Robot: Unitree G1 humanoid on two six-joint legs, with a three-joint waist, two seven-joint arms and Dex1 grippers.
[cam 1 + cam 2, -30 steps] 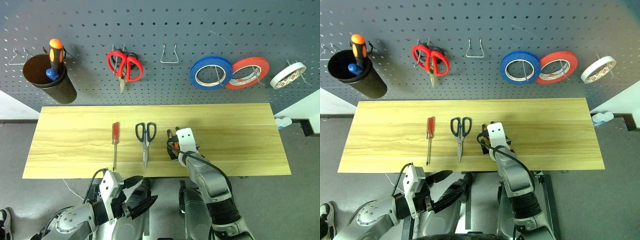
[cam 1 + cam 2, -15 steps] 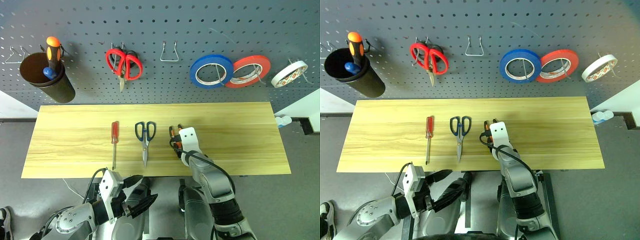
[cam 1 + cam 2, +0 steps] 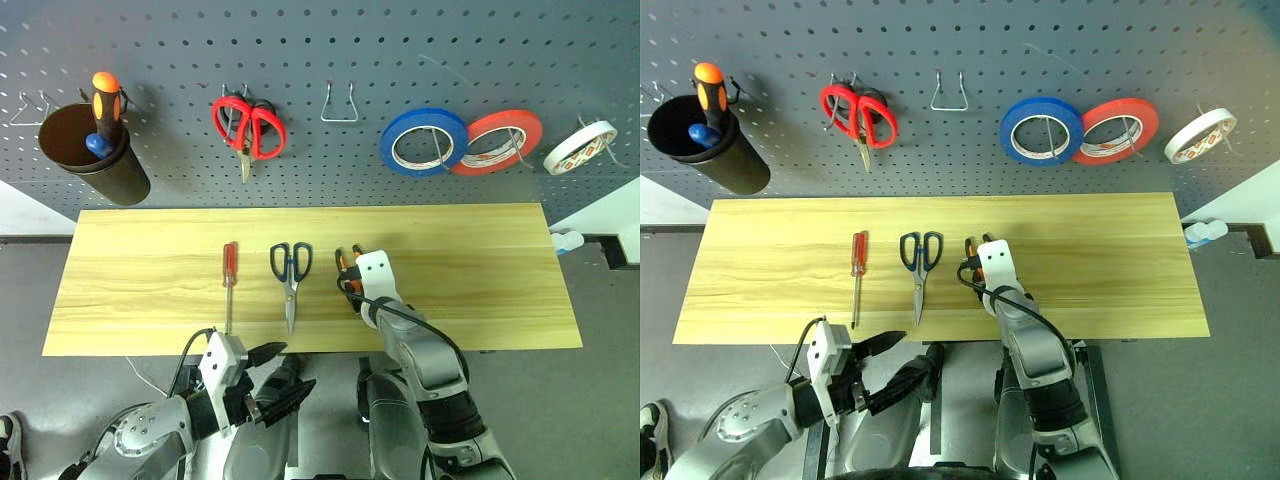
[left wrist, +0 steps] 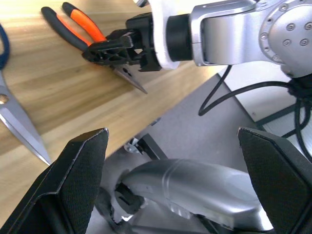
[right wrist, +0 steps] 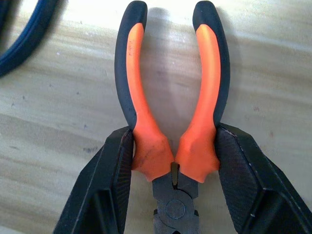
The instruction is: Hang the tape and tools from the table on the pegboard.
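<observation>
**Orange-handled pliers gripped on the table, lift comes next**

Orange-and-black pliers (image 5: 171, 112) lie flat on the light wood table (image 3: 480, 270), and the right hand (image 5: 170, 161) has its two black fingers (image 5: 114, 180) pressed against the handles just above the pivot, one on each side. The handle ends point toward the pegboard (image 3: 330, 40) and the steel nose points back toward the robot. This looks like the grasp step for the pliers; they are not yet off the wood.

The next move, as I judge it, is a straight lift without letting the handles pivot in the grip, then a carry up to a free hook, perhaps the bare wire loop (image 3: 338, 105) between the red-handled scissors (image 3: 247, 130) and the blue tape roll (image 3: 423, 142). The handles must straddle or catch the hook, so tilt matters.

The left hand (image 4: 170, 180) hangs wide and empty below the table's near edge. The dark-handled scissors (image 3: 290, 272) and the red-handled screwdriver (image 3: 230, 280) wait on the table, just beside the pliers on the robot's left. The whitish tape roll (image 3: 578, 148) already hangs at the pegboard's right end.
</observation>
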